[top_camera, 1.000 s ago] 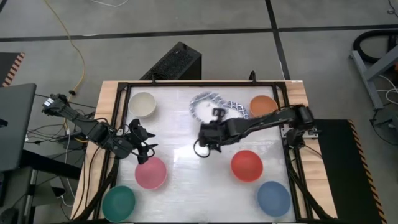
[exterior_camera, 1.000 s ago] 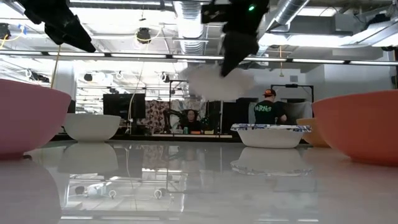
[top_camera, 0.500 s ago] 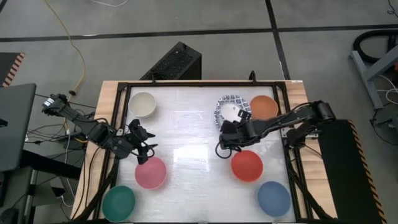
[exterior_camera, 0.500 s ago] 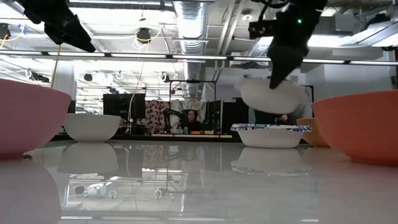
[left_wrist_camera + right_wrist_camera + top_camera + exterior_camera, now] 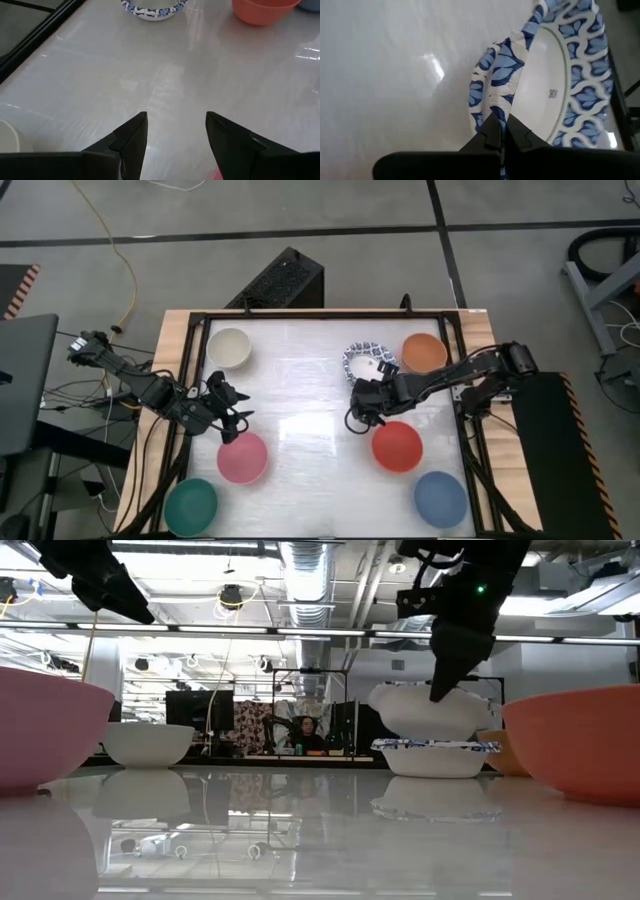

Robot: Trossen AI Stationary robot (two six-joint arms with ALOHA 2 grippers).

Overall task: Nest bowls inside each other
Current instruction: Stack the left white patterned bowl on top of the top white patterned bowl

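My right gripper (image 5: 362,402) is shut on a white bowl with a blue patterned rim (image 5: 430,712). It holds that bowl right over a second blue-rimmed bowl (image 5: 436,758), which stands on its base at the table's far right. Whether the two bowls touch I cannot tell. Standing apart on the table are the cream (image 5: 230,347), orange (image 5: 424,352), red (image 5: 397,446), blue (image 5: 440,498), pink (image 5: 242,457) and green (image 5: 191,506) bowls. My left gripper (image 5: 232,415) waits open at the table's left, above and just beyond the pink bowl. My right gripper pinches the held bowl's patterned rim (image 5: 495,111) between its two fingers, at the side toward the table's near edge. The fingers slant down from the near right. The bowl sits about level, mouth up, its bottom at the lower bowl's rim.
A black frame (image 5: 330,313) borders the white table top. The middle of the table (image 5: 300,410) is bare between the bowls. Beyond the table's far edge a room with a person shows in the low view.
My right gripper has carried the patterned bowl from the table's middle toward the right edge and downward, rolling as it went. The bowl, tilted before, now sits about level over the second patterned bowl. The fingers stayed shut.
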